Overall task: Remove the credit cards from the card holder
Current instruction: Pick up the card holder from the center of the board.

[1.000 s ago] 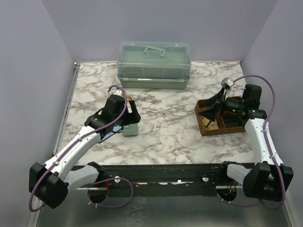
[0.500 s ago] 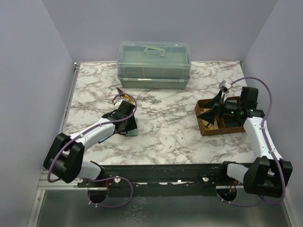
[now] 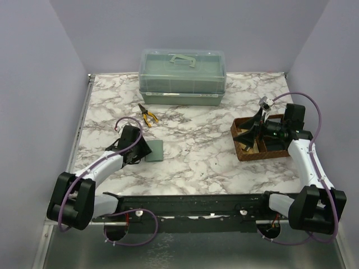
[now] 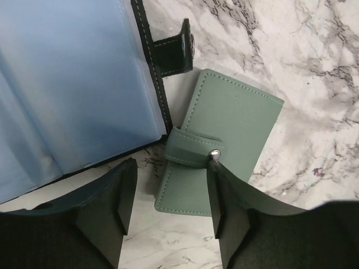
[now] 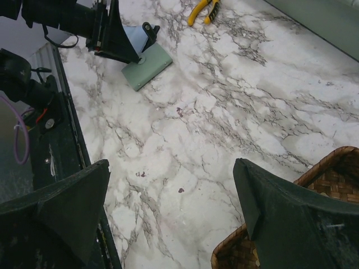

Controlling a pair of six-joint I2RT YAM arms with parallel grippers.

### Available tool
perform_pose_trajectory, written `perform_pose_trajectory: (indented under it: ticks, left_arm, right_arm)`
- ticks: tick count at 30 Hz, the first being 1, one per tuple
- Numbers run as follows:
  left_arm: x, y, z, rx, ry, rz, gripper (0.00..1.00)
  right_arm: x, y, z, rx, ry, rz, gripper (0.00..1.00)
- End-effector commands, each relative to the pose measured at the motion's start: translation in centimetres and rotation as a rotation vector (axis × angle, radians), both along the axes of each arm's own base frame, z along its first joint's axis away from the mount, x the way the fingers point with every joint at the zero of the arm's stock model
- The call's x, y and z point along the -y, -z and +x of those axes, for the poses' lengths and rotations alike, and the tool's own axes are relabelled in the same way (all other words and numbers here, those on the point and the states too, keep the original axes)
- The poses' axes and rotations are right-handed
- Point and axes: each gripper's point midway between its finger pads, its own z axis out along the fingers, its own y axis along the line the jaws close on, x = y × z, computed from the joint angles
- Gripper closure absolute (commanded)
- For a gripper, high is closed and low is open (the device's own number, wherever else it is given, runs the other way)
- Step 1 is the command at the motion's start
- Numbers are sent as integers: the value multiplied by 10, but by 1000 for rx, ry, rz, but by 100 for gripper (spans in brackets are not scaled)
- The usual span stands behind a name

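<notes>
Since the card holder (image 4: 227, 131) lies closed on the marble table (image 3: 196, 151), with its strap (image 4: 193, 151) snapped across the front edge, I judge the task hardly begun. No credit cards show in any view, so I take them to be inside.

My left gripper (image 4: 171, 216) sits low over the table with its 2 fingers apart and nothing between them. The strap end of the holder lies just ahead of the gap. 1 fingertip is right at the snap, though I cannot tell whether it touches. A black-framed blue panel (image 4: 73, 84) lies just beside the holder, on its left in the wrist view.

My right gripper (image 5: 174, 224) is spread wide and empty by the wicker basket (image 5: 331, 168), well apart from the holder.

The step in hand is opening the holder. I think the next move calls for 1 finger catching under the strap's free end to pop the snap. The soft wallet will probably slide on smooth marble, so I would bring the right arm across to pin it first.
</notes>
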Motion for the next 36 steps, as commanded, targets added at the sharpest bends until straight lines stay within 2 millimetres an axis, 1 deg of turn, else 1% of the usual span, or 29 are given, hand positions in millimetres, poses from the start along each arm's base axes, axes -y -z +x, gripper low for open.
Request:
perform_pose_trajectory:
  ticks: [1,5,9,11,13,16,17,18,19,20,21,23,24,26,28,30,32,34,36]
  left_arm:
    - [29,-14,-4,35,62,-210,46]
    - [37,-21,-7,64,51,-303,49]
    - [39,-17,-13,56,34,-336,56]
    - [37,-14,-15,50,19,-339,57]
    - [35,-12,-15,46,-3,-343,56]
    - [35,-9,-15,34,-34,-371,48]
    - [36,-6,-17,22,-40,-382,47]
    - [37,-8,-15,35,-44,-400,47]
    - [38,-8,-14,38,-49,-414,49]
    - [39,-8,-14,43,-56,-424,53]
    - [38,-7,-13,48,-67,-431,59]
    - [36,-6,-13,57,-83,-435,80]
    - [35,-5,-12,60,-88,-429,85]
    - [34,-4,-11,64,-91,-421,91]
    - [36,-8,-11,78,-71,-427,100]
    - [39,-20,-9,123,-33,-436,100]
    - [42,-35,-8,179,20,-446,100]
    - [51,-52,-9,228,95,-474,100]
    - [61,-64,-12,257,166,-515,100]
  right_arm:
    - [2,2,0,7,11,0,0]
    - [1,2,0,7,11,1,0]
    - [1,3,-1,1,8,7,0]
    - [0,2,-1,4,4,9,0]
    - [0,2,-2,4,3,10,0]
    - [0,1,-2,7,2,11,0]
    - [0,1,-3,7,0,12,0]
    - [0,1,-3,5,0,14,0]
    - [-1,1,-3,6,-2,15,0]
    - [-1,1,-3,7,-3,16,0]
    - [-1,1,-3,6,-4,17,0]
    - [-1,1,-4,4,-7,21,0]
    - [-1,0,-4,6,-8,21,0]
    - [-2,0,-5,5,-11,22,0]
    - [-2,1,-5,3,-11,24,0]
    - [-2,1,-5,-1,-14,27,0]
    - [-3,1,-6,-9,-22,36,0]
    - [-7,1,-9,-31,-43,61,0]
    - [-12,3,-10,-66,-70,79,0]
